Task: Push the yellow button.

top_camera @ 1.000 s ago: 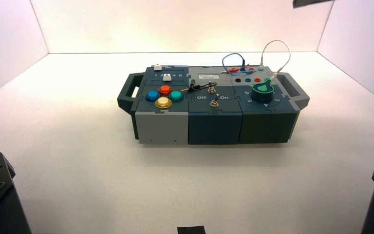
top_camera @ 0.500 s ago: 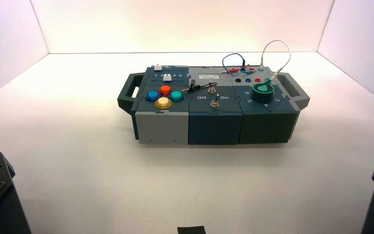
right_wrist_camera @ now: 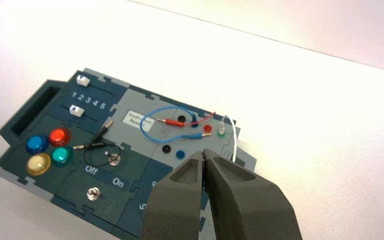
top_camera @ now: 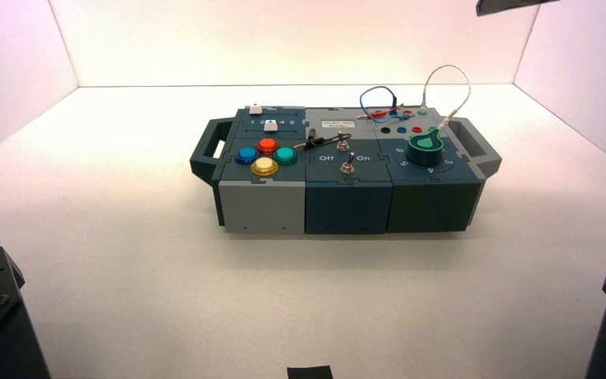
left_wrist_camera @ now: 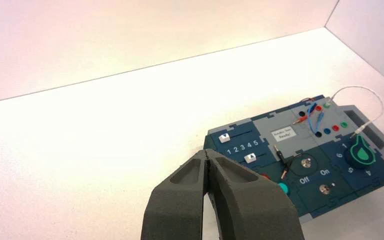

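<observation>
The left (left_wrist_camera: pixel 206 152) hand moves while the right (right_wrist_camera: pixel 204 152) waits, both closed and empty before the box (top_camera: pixel 347 207), leaving the yellow button (top_camera: pixel 264 166) unobstructed.

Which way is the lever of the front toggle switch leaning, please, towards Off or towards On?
Towards On: in the left wrist picture, the switch's lever tilts to the On side.

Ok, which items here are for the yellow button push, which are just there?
For the job:
- yellow button

Just there:
- blue button
- orange-red button
- teal button
- green knob
- white wire
- blue wire
</observation>
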